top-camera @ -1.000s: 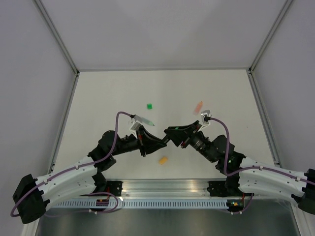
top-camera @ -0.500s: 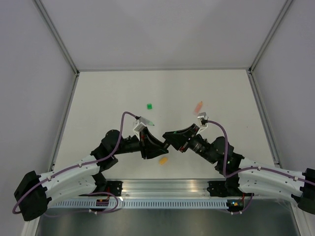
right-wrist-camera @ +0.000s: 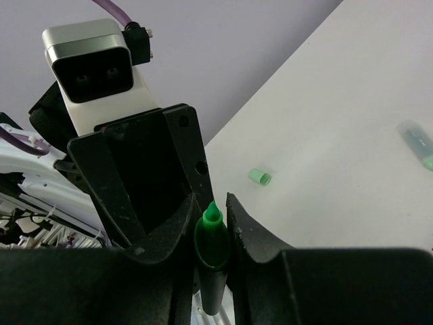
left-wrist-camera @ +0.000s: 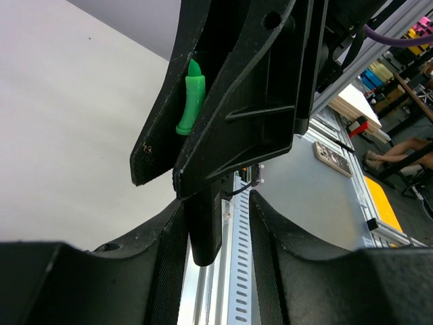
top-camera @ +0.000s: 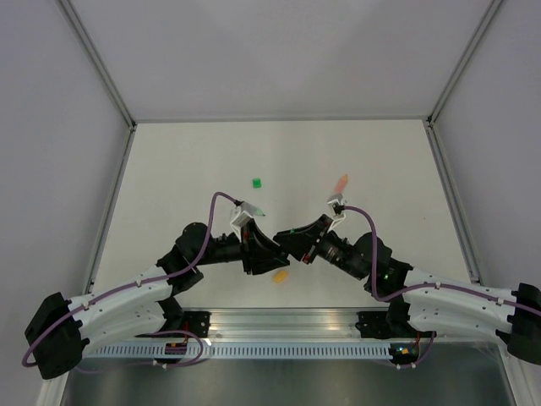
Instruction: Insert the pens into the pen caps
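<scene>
Facing grippers, top view: the left gripper (top-camera: 269, 247) and the right gripper (top-camera: 290, 238) meet tip to tip over the near middle of the table (top-camera: 186, 169), their arms forming a shallow V
Caps, top view: a green cap (top-camera: 256, 181) sits on the table beyond the left gripper, well apart from it; an orange cap (top-camera: 280, 275) lies on the table just on the near side of the meeting fingers
Orange-pink pen (top-camera: 341, 182), top view: lies on the table beyond the right gripper, apart from both arms
Jaws, top view: too dark and crowded to tell how either pair stands
Left gripper, left wrist view: its own fingers (left-wrist-camera: 159, 271) stand spread at the bottom, with the black pen's barrel between them and a strip of light along one side
Black pen (left-wrist-camera: 191, 101), left wrist view: its black barrel shows below, its green tip above, pointing up, lodged between the right gripper's two black fingers, which fill the upper middle
Right gripper, right wrist view: its fingers press on the black pen from both sides, pinching it; the green tip sticks up out of the grip
Left gripper, right wrist view: one broad black finger and its grey wrist camera (right-wrist-camera: 91, 64) stand just beyond the pen tip; whether finger and tip touch cannot be told
Table, right wrist view: a green cap (right-wrist-camera: 259, 177) lies alone; the pale green pen (right-wrist-camera: 414, 141) lies at the right edge, well apart from that cap
</scene>
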`<action>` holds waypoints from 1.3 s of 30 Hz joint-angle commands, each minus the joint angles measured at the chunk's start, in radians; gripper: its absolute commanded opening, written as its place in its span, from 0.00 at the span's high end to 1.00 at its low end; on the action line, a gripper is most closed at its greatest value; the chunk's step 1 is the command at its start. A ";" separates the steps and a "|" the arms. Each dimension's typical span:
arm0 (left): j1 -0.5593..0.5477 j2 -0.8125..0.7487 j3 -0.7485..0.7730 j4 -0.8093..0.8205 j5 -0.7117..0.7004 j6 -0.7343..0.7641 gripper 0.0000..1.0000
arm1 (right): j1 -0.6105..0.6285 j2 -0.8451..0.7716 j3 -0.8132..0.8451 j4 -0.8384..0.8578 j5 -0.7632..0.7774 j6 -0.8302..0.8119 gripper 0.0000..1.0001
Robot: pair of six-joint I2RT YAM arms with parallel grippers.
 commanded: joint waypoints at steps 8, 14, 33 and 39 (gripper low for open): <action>-0.001 0.034 0.057 0.065 0.059 -0.003 0.86 | 0.000 0.019 0.047 0.024 -0.029 0.001 1.00; -0.001 0.037 0.048 0.064 0.023 -0.004 0.98 | 0.002 0.020 0.081 -0.043 -0.034 -0.031 0.60; 0.098 -0.371 -0.024 -0.383 -0.765 0.002 0.98 | -0.153 0.159 0.580 -0.643 0.483 -0.254 0.08; 0.098 -0.593 -0.069 -0.423 -0.872 0.010 0.98 | -0.257 0.669 0.915 -0.755 0.352 -0.293 0.21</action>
